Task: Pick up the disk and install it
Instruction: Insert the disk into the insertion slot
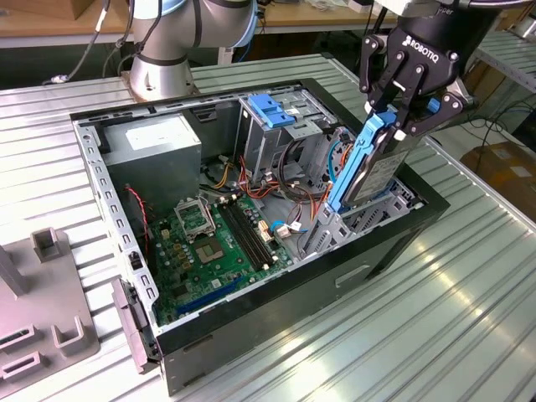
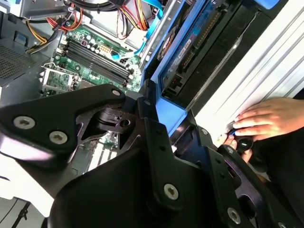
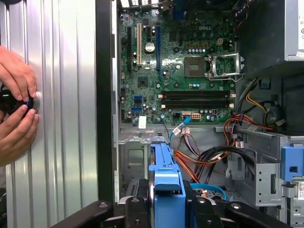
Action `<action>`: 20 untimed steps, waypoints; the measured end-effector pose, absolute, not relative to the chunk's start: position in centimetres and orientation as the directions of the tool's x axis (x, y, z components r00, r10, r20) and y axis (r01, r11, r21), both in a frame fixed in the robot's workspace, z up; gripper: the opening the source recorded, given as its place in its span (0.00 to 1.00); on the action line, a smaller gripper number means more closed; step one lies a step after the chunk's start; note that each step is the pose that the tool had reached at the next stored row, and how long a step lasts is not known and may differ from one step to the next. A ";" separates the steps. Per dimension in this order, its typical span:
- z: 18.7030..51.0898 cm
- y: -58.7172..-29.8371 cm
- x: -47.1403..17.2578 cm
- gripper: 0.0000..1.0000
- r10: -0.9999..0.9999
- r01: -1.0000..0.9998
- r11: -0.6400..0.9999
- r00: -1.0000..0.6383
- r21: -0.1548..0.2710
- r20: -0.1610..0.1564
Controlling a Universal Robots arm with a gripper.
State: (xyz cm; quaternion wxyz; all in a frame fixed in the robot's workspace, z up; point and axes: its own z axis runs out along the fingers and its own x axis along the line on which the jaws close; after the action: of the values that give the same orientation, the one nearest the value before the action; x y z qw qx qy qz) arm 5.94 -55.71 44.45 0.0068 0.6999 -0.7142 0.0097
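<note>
Overhead, the end effector [image 1: 401,126] clamps the tilted disk [image 1: 378,174].

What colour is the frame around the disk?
Light blue, on the disk; clearest in the exterior view.

Exterior view high, oblique; both wrist views close over motherboard [image 2: 95,53] [image 3: 175,71]

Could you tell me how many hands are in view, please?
2: one hand and the other hand, both on a small black object at the table, outside the case.
</note>
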 end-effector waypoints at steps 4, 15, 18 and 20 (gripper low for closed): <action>43.7 -55.7 6.0 0.37 -1.000 -1.000 0.018 -0.018 -0.004 0.023; 42.3 -55.7 6.0 0.37 -1.000 -1.000 0.015 -0.015 -0.004 0.023; 41.7 -55.7 6.0 0.37 -1.000 -1.000 0.014 -0.015 -0.004 0.023; 41.4 -55.7 6.0 0.37 -1.000 -1.000 0.014 -0.015 -0.004 0.023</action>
State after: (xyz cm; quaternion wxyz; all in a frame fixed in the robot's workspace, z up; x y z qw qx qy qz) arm 5.97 -55.73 41.42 0.0069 0.7019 -0.7122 0.0096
